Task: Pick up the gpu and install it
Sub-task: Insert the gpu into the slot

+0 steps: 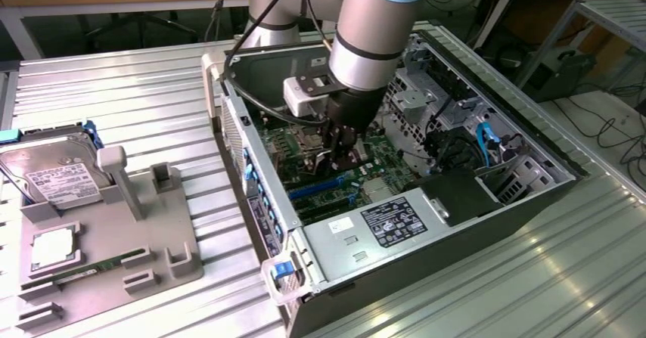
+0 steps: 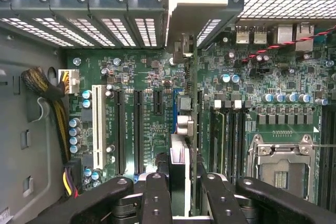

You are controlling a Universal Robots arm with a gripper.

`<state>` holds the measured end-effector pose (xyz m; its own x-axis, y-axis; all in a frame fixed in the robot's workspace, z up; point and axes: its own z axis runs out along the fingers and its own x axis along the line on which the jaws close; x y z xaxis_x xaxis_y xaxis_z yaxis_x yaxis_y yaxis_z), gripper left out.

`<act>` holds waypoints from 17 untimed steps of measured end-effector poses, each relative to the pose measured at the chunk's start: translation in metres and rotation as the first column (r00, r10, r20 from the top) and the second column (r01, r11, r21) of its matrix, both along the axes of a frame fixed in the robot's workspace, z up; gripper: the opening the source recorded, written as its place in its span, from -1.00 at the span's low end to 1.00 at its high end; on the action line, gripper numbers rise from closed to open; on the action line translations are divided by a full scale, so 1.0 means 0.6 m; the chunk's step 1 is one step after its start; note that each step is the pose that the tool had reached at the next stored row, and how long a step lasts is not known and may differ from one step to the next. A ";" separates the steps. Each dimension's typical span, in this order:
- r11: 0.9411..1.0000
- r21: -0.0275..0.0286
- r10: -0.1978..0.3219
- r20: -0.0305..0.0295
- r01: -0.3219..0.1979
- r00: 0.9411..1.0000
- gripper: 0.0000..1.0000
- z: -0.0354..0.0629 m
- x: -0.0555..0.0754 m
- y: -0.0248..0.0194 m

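Note:
My gripper point(image 1: 340, 150) is lowered inside the open computer case point(image 1: 504, 130), just above the green motherboard point(image 1: 389, 164). It is shut on the gpu point(image 2: 181, 145), which I see edge-on in the wrist view, running away from the black fingers point(image 2: 156, 198). The card's silver end bracket point(image 2: 195, 17) sits against the case's rear slot wall. The card stands over the blue expansion slot point(image 2: 175, 103); whether it is seated I cannot tell. In the exterior view the gpu point(image 1: 349, 156) is a dark strip between the fingers.
Black slots point(image 2: 118, 129) and a white slot point(image 2: 96, 129) lie beside the card. The CPU socket point(image 2: 283, 163) is on its other side. The power supply point(image 1: 389, 224) fills the case's near end. A grey fixture point(image 1: 111, 240) at the exterior view's left holds a hard drive point(image 1: 56, 175).

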<state>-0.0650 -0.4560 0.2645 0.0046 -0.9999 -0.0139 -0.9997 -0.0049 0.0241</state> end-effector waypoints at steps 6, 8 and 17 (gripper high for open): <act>1.000 0.000 0.000 0.000 0.000 1.000 -0.45 -0.003 -0.004 -0.0045; 1.000 0.000 0.000 0.000 0.000 1.000 -0.45 -0.004 -0.007 -0.0045; 1.000 0.000 0.000 0.000 0.000 1.000 -0.45 -0.012 -0.013 -0.0044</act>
<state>-0.0727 -0.4587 0.2570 0.0044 -0.9999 -0.0140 -0.9997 -0.0047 0.0241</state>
